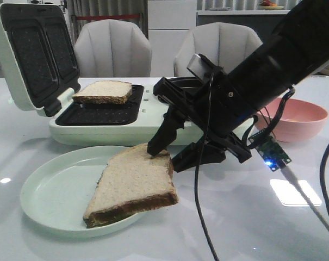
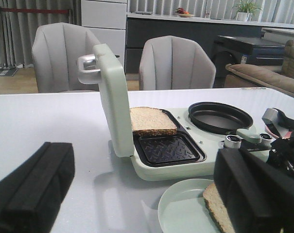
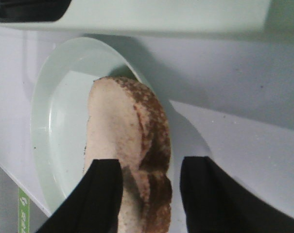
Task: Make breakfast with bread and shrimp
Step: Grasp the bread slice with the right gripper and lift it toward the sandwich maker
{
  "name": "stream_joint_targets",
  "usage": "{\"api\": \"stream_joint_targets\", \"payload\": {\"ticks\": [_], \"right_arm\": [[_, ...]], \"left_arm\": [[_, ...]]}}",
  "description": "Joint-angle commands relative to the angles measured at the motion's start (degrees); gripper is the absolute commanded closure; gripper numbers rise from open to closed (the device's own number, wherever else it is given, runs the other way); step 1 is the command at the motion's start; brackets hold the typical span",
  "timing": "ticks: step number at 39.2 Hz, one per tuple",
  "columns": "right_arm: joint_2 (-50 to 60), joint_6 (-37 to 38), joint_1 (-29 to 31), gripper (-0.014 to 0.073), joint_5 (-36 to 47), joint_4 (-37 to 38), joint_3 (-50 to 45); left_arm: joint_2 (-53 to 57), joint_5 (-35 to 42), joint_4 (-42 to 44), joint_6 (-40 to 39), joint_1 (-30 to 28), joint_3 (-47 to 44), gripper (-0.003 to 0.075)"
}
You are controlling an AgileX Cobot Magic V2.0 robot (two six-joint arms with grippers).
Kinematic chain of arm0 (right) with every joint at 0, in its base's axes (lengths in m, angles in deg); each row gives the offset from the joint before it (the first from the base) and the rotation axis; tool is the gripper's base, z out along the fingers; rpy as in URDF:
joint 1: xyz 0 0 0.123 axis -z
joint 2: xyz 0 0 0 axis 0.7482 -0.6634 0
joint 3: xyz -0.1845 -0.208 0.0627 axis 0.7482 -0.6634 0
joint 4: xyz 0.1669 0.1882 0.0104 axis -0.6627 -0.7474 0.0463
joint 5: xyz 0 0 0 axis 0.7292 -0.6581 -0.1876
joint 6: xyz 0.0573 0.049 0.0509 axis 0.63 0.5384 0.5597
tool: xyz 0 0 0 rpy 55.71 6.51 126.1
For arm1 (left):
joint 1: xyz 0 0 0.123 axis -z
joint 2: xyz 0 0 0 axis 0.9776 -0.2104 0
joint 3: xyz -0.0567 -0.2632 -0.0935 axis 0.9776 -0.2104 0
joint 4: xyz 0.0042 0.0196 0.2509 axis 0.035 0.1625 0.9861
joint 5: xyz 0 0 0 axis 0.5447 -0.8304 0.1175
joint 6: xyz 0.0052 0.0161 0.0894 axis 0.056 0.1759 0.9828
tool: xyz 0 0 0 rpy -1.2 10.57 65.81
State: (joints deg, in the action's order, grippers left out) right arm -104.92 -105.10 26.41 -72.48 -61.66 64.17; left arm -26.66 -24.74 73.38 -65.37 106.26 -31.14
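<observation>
**Right hand at the second slice for the sandwich maker**

At the upper corner of 1 slice of bread (image 1: 134,185), the right hand (image 1: 167,149) has 1 finger above the crumb and 1 below, though the right wrist view shows a gap beside the crust, so whether it pinches the slice, and how firmly, I cannot tell. The slice tilts down from the hand, its far edge resting on the pale green plate (image 1: 50,190) beneath it.

The left hand (image 2: 137,194) hangs clear of everything, fingers apart and empty, with the plate and the maker just ahead of it.

By my judgement the task is at an early-middle stage. 1 slice (image 1: 103,91) already lies on the dark grill plate of the sandwich maker (image 1: 99,128), beyond the right hand, its lid (image 1: 31,54) standing open. The second slice is not yet placed. No shrimp can be made out; a pink bowl (image 1: 297,117) sits behind the right arm, its contents too unclear to name. So shrimp, the top slice and closing the lid appear to remain.

The tabletop (image 1: 251,217) is glossy white and reflects ceiling lights. Behind it stand 2 pale padded chairs (image 1: 112,46), with cabinets and curtains further back.
</observation>
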Motion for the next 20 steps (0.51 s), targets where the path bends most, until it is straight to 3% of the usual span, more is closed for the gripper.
{"api": "stream_joint_targets", "payload": {"ticks": [1,7,13,20], "right_arm": [[1.3,-1.2,0.0,0.0201,-3.4,-2.0,1.8],[1.1,-3.1,0.0,0.024,-3.6,-2.8,1.9],[1.1,-4.8,0.0,0.0382,-4.7,-4.2,1.9],[2.1,-6.5,0.2,0.0403,-5.0,-5.5,1.9]], "left_arm": [[1.0,3.8,0.6,-0.6,0.2,1.4,0.0081],[1.0,3.8,0.6,-0.6,0.2,1.4,0.0081],[1.0,3.8,0.6,-0.6,0.2,1.4,0.0081],[1.0,3.8,0.6,-0.6,0.2,1.4,0.0081]]}}
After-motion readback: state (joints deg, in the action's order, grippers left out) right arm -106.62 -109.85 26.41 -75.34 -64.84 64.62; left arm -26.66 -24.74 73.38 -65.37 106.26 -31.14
